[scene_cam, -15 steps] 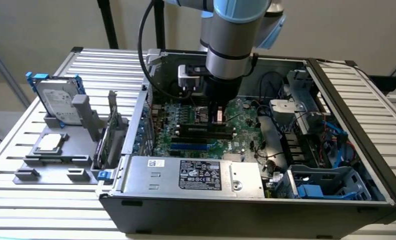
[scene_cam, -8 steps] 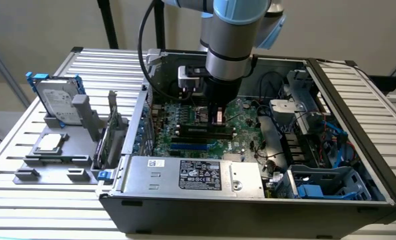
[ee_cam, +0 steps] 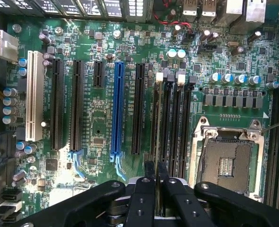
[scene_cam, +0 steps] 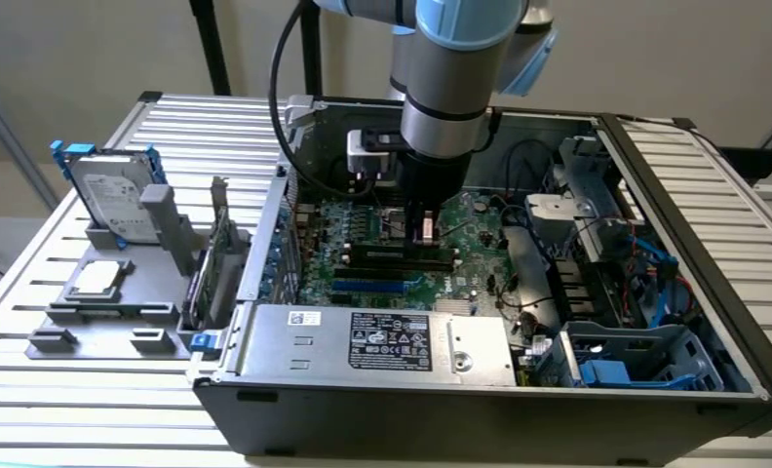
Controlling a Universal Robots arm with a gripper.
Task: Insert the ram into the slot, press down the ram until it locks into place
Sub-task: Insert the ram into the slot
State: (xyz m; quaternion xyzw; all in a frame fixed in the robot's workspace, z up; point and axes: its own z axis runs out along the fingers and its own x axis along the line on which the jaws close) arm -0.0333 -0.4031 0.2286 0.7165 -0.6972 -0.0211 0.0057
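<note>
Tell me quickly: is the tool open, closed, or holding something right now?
The tool is closed on the ram stick, holding it edge-on above the black memory slots.

Green motherboard [ee_cam: 101, 123], black memory slots [ee_cam: 176, 127], blue slot [ee_cam: 117, 109], white slot [ee_cam: 34, 97], black gripper [ee_cam: 156, 172]
</note>
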